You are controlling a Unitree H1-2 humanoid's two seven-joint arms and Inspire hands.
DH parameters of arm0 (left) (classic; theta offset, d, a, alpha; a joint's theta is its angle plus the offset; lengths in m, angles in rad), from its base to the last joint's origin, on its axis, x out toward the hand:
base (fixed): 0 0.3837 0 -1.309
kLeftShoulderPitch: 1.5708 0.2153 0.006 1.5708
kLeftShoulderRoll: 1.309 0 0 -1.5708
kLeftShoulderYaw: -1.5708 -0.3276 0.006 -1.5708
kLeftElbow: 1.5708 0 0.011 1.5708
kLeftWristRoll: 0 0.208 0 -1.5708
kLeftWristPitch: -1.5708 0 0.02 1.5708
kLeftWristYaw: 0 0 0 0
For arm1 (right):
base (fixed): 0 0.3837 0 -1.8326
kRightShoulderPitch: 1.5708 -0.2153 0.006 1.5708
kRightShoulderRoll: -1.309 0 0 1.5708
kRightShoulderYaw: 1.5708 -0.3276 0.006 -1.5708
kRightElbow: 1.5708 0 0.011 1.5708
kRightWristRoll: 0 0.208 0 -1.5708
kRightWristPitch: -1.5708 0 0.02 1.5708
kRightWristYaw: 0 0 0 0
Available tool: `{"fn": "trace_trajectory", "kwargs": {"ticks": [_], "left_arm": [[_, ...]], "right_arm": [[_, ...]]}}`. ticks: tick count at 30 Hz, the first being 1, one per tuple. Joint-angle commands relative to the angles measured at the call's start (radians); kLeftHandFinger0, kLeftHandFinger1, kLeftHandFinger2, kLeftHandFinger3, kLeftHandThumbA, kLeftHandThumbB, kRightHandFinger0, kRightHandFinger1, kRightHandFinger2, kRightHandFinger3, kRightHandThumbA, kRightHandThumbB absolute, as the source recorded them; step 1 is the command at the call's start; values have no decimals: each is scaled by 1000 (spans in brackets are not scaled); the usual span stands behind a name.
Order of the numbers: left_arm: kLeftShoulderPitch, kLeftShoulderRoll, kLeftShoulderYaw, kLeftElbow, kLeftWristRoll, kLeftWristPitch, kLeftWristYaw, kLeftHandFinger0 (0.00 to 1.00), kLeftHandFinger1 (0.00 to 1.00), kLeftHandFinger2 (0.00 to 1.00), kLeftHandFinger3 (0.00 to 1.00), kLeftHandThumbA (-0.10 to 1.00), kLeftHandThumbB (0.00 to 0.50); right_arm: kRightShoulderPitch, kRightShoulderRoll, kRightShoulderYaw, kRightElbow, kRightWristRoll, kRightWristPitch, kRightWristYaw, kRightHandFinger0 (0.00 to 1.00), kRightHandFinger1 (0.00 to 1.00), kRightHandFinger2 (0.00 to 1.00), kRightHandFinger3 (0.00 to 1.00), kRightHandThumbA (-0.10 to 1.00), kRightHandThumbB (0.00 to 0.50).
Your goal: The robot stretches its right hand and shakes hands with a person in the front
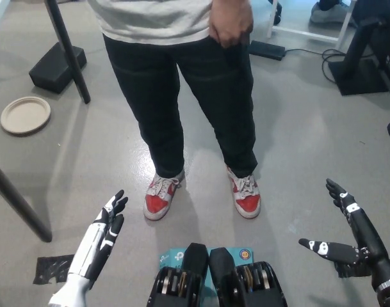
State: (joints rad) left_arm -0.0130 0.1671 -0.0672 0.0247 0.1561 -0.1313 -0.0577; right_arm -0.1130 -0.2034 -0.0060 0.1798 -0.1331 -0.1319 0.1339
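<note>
Head view, steeply down onto grey floor [310, 147]. At lower left of the frame, white left hand [108, 220], resting low with fingers extended and only slightly apart, holding nothing, dark fingertips aimed up-frame toward the shoes. At lower right, black right hand [348, 240], fingers spread wide, palm empty, one finger reaching left and the others angled up and slightly left; well apart from the person. Just left of the white forearm, a scrap of black tape [52, 268] on the floor. Above the hands, mid-frame, a pair of red-and-white sneakers [201, 195], toes toward the bottom edge, planted between the two robot hands. Rising from them, black trousers [182, 89] and a pale shirt hem at the top edge. At top centre, the person's hand [230, 22], loosely curled against the waist. At left, a round beige plate [25, 115] flat on the floor, beside a dark box [57, 66] and a slanted black pole [68, 51]. At upper right, cables and black equipment [367, 48].
</note>
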Motion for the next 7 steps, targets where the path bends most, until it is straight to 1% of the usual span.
{"fn": "trace_trajectory", "kwargs": {"ticks": [1, 2, 3, 7], "left_arm": [[-21, 8, 6, -13, 0, -18, 0, 1000, 1000, 1000, 1000, 1000, 164], [-21, 9, 6, -13, 0, -18, 0, 1000, 1000, 1000, 1000, 1000, 164], [-19, 8, 7, -16, 0, -10, -1, 1000, 1000, 1000, 1000, 1000, 178], [-18, 7, 7, -21, 3, -7, 1, 1000, 1000, 1000, 1000, 1000, 178]], "right_arm": [[-22, 1, -10, -10, 22, -37, -21, 1000, 1000, 1000, 1000, 1000, 241], [-22, 1, -10, -11, 21, -36, -21, 1000, 1000, 1000, 1000, 1000, 241], [-23, -2, -7, -7, 17, -42, -21, 1000, 1000, 1000, 1000, 1000, 234], [-24, 1, -10, -6, 30, -38, -16, 1000, 1000, 1000, 1000, 1000, 241]]}}
